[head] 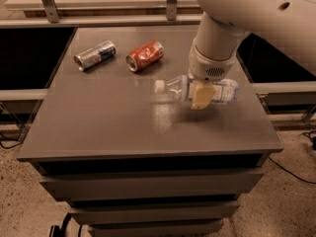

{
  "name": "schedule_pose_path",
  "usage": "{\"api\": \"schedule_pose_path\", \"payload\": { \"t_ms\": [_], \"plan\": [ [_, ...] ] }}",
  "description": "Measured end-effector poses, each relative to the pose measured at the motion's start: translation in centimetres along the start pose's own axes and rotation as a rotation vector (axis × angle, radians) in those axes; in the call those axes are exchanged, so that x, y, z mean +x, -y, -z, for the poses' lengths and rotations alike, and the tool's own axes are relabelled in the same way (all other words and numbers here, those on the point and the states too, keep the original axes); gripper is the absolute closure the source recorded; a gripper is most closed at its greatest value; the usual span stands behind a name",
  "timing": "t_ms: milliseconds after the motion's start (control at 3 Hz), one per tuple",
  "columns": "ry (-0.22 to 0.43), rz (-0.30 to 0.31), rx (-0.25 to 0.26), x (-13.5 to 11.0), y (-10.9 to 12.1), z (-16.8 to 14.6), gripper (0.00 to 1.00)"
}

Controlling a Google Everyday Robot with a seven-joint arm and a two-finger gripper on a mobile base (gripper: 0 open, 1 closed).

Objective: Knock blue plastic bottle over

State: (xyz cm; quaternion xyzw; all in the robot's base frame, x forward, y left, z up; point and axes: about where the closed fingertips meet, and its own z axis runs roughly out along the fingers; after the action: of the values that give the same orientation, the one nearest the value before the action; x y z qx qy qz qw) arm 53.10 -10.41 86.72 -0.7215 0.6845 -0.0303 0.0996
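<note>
Blue plastic bottle point(174, 89): on its side, cap twd left edge, nr right edge of tabletop point(98, 117).
Gripper point(202, 97): over bottle's mid; spread or pinching, can't tell.
Silver-blue can point(95, 55), red can point(144, 55): nr far edge, apart from bottle.
Status: bottle still being set down on its side.

Cream hand point(202, 98) over clear, white-capped bottle point(174, 87)
</note>
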Motion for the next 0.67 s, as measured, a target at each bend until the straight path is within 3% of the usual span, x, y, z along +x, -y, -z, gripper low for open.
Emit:
{"api": "schedule_pose_path", "payload": {
  "t_ms": [667],
  "plan": [
    [-0.03,-0.005,-0.049,-0.15,-0.27,-1.01,0.36]
  ]
}}
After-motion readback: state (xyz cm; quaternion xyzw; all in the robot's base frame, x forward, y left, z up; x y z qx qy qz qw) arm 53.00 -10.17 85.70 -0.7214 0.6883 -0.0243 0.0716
